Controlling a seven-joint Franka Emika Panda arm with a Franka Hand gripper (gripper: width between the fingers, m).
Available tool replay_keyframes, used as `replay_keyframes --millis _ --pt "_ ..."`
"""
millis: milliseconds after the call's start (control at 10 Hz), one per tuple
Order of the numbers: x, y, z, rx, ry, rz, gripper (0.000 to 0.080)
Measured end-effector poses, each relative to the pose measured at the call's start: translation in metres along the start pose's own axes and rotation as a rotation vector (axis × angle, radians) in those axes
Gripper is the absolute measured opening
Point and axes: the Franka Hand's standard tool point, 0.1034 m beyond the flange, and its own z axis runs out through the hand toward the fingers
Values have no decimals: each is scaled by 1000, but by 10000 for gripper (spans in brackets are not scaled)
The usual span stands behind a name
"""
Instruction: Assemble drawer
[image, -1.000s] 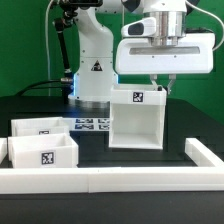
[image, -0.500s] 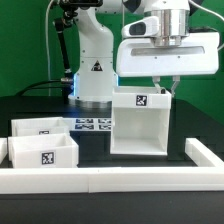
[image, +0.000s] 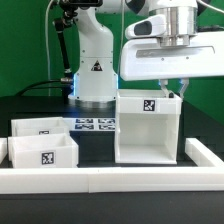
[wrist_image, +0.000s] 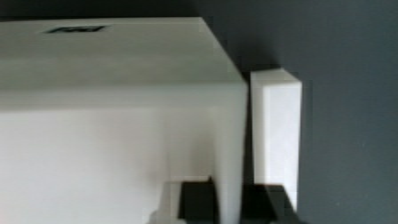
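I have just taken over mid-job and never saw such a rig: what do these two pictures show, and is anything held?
The machine is a robot arm ending in a two-finger claw. One picture is from a camera off the arm; the other from a camera on its wrist. On the black table lie a white back tray and front tray, the flat marker board and a low white border rail. The claw is shut on the tall drawer shell at its upper edge; the wrist view shows its fingers either side of that wall.
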Motion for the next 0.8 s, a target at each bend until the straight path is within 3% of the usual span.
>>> replay_keyframes --millis 400,800 --pt "35 -3 4 11 38 -11 38" --pt "42 0 3 13 63 -10 38"
